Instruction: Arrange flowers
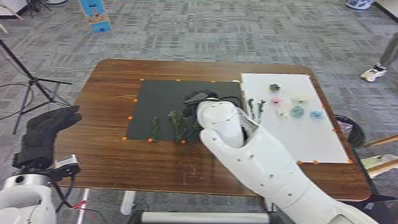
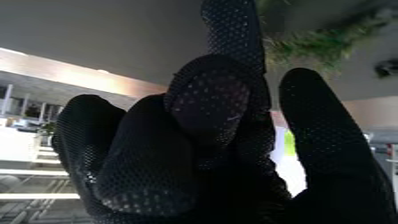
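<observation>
In the head view, the right hand [image 1: 200,97] is near the middle – holding something or not, I can't tell – and a low swing could bump the green stems [image 1: 175,121], lower and left.

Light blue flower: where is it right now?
In the head view, the light blue flower lies on the white sheet at the table's right side, just right of the teal flower.

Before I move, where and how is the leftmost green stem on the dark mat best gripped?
I would pinch the stem near its middle, from above and its left: it lies thin and lengthwise away from the robot, with other stems close on its right.
</observation>
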{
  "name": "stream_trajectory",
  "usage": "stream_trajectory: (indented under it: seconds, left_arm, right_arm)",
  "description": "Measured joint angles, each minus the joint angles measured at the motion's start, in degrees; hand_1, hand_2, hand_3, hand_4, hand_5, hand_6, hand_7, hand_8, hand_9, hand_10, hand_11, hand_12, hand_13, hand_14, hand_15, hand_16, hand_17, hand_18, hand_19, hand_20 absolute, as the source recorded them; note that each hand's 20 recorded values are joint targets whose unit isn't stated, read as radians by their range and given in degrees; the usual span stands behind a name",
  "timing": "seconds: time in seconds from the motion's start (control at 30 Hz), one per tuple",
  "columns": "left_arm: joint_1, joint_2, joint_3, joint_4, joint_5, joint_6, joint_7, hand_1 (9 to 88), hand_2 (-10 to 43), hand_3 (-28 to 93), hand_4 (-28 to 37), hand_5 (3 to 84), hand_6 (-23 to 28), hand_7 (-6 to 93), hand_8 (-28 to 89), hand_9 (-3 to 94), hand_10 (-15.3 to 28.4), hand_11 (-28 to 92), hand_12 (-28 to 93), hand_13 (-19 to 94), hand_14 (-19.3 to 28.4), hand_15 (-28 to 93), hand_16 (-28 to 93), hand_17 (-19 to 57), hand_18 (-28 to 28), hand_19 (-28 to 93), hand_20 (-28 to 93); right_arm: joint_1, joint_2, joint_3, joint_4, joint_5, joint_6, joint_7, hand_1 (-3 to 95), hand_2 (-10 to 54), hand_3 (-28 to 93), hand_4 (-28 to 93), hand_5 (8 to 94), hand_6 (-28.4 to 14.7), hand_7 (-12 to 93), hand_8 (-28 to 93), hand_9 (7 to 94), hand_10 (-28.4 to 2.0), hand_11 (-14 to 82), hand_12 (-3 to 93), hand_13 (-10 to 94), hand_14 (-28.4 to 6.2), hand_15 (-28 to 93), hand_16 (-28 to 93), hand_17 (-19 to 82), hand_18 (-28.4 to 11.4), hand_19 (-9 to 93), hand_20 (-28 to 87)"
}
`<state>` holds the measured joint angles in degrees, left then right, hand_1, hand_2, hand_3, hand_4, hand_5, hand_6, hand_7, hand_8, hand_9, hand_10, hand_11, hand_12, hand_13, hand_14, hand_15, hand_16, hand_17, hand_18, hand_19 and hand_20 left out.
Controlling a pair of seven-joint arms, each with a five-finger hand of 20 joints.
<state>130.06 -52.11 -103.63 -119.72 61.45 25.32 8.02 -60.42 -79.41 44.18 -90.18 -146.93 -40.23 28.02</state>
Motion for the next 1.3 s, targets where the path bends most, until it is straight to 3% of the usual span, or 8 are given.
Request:
stream_trajectory:
  seconds: [0.13, 0.27, 0.47, 0.6, 0.7, 0.8, 1.03, 1.3]
  left_arm:
    - [0.09, -0.18, 0.00, -0.06, 0.00, 0.01, 0.05, 25.2, 11.3, 69, -28.3, 52.0, 3.1, 17.6, -8, 53.7, 13.4, 23, 15, 43, 15.2, 15, -1, 9.0, 8.4, 8, 16]
    - [0.28, -0.27, -0.04, -0.08, -0.02, 0.01, 0.12, 25.0, 11.2, 69, -28.3, 52.3, 3.2, 17.5, -8, 53.7, 13.4, 23, 15, 43, 15.1, 15, -1, 9.0, 8.4, 8, 16]
    - [0.23, -0.28, -0.79, 0.22, -0.22, 0.31, 0.50, 23.9, 12.3, 69, -28.3, 52.5, 3.0, 17.6, -8, 53.9, 13.3, 23, 15, 43, 15.0, 15, -1, 9.1, 8.3, 8, 16]
    - [-0.03, -0.21, -1.21, 0.54, -0.50, 1.19, 1.04, 20.6, 19.9, 68, -28.3, 53.0, 3.0, 17.5, -8, 54.0, 13.4, 23, 15, 43, 14.9, 14, -1, 9.2, 8.3, 8, 16]
    - [-0.29, 0.00, -1.25, 0.73, -0.89, 2.21, 1.30, 20.8, 28.0, 64, -28.3, 53.3, 2.9, 17.3, -8, 54.2, 13.5, 23, 15, 43, 14.5, 14, -1, 9.4, 8.1, 8, 16]
    - [-0.55, 0.30, -1.21, 0.80, -1.24, 3.46, 1.46, 21.1, 29.8, 64, -28.3, 53.4, 2.9, 17.1, -8, 54.4, 13.5, 22, 15, 43, 14.5, 14, -1, 9.5, 8.0, 8, 16]
    - [-1.02, 0.63, -1.16, 0.85, -1.16, 3.72, 1.49, 21.2, 27.1, 66, -28.3, 53.3, 2.8, 17.2, -8, 54.6, 13.6, 23, 15, 44, 14.5, 15, -1, 9.6, 7.9, 8, 16]
    - [-1.04, 0.64, -1.17, 0.71, -0.84, 3.12, 1.46, 21.6, 24.6, 66, -28.3, 52.9, 2.9, 17.2, -8, 54.4, 13.5, 23, 15, 43, 14.7, 15, -1, 9.5, 8.0, 8, 16]
  right_arm:
    - [0.00, 1.62, 0.32, -3.56, 3.67, 0.50, 0.04, 25.5, 14.9, 57, -6, 89.8, -0.8, 20, -4, 93.7, -10.7, 46.7, 22.2, 93, -7.1, 62, 40, 60, -24.3, 93, 69]
    - [-0.18, 4.60, 1.82, -9.37, 7.86, 3.12, -0.19, 26.5, 13.2, 51, -7, 80.9, -2.7, 19, -4, 90.1, -14.6, 27.8, 26.5, 85, -11.4, 51, 40, 47, -25.8, 90, 52]
    - [-2.95, 11.28, 7.49, -17.89, 10.51, 14.72, -4.84, 23.4, 9.8, 51, -7, 72.8, -3.8, 17, -4, 80.5, -18.1, 23.1, 26.2, 73, -17.0, 45, 37, 34, -27.0, 77, 53]
    - [-7.33, 16.90, 12.85, -21.08, 11.14, 24.93, -10.16, 20.6, 7.4, 52, -7, 70.2, -5.0, 15, -4, 78.1, -19.0, 22.2, 26.0, 70, -18.7, 45, 37, 32, -27.3, 74, 54]
    - [-10.57, 21.21, 15.91, -21.86, 11.37, 28.62, -10.26, 19.4, 6.0, 51, -8, 69.8, -5.1, 14, -4, 78.2, -19.0, 22.2, 25.9, 72, -17.9, 46, 36, 34, -27.6, 76, 55]
    - [-12.60, 24.65, 18.25, -21.49, 11.46, 27.07, -8.90, 18.0, 4.3, 49, -9, 72.9, -5.5, 14, -3, 81.3, -18.1, 23.7, 26.1, 76, -16.0, 50, 37, 37, -27.7, 80, 57]
    - [-9.94, 26.75, 18.41, -14.20, 10.62, 10.27, -4.92, 15.5, 1.7, 50, -10, 83.3, -3.5, 18, -3, 90.7, -14.2, 27.8, 26.9, 87, -10.5, 52, 39, 49, -26.3, 92, 52]
    - [-8.79, 27.01, 16.86, -10.66, 9.07, 9.41, -2.72, 16.3, 3.0, 52, -10, 89.8, -1.2, 23, -3, 93.7, -11.9, 38.4, 22.9, 94, -7.5, 55, 38, 58, -24.1, 93, 58]
